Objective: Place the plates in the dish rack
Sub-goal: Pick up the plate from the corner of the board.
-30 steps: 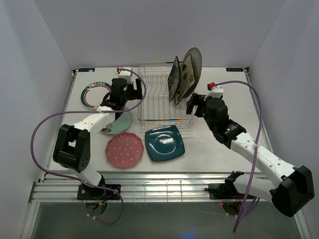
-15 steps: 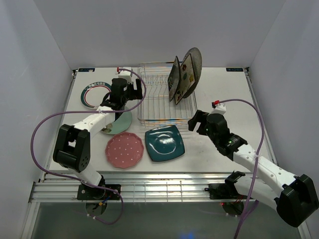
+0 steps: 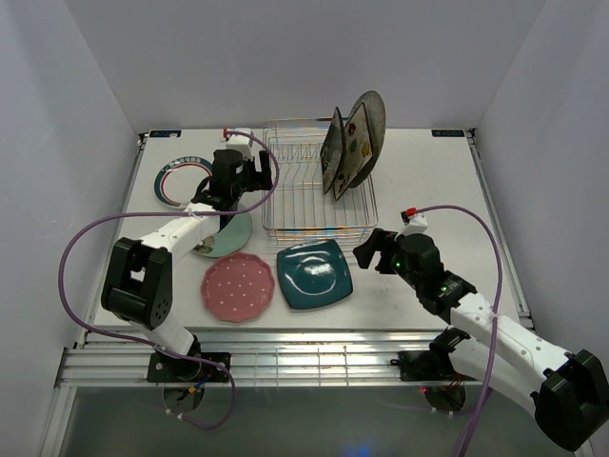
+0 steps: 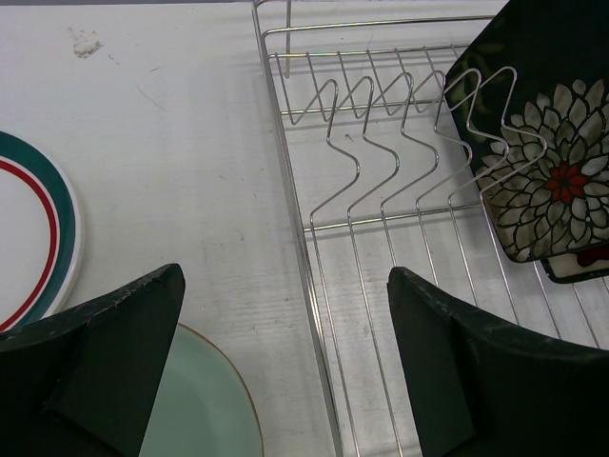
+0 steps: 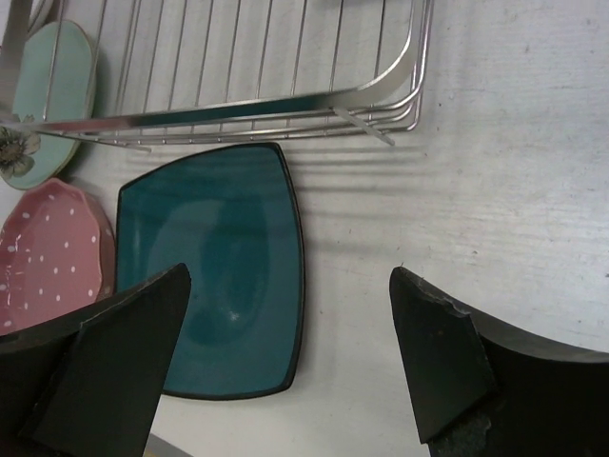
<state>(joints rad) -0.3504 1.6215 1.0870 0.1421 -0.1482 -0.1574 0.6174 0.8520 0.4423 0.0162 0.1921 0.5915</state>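
Since your right pincer (image 3: 369, 253) has drawn back from the dish rack (image 5: 276, 103), jaws apart and empty, the teal square plate (image 5: 228, 257) under its left finger is probably next. Left pincer (image 4: 285, 295): apart, empty, over the rack's edge. Mint plate (image 4: 205, 409): largely hidden by arm.

Three plates (image 3: 348, 145) are stood in the dish rack (image 3: 303, 200), at its right end; on the desk (image 3: 428, 181) one plate (image 3: 314, 274) is laid just before it, three others (image 3: 238, 286) further left.
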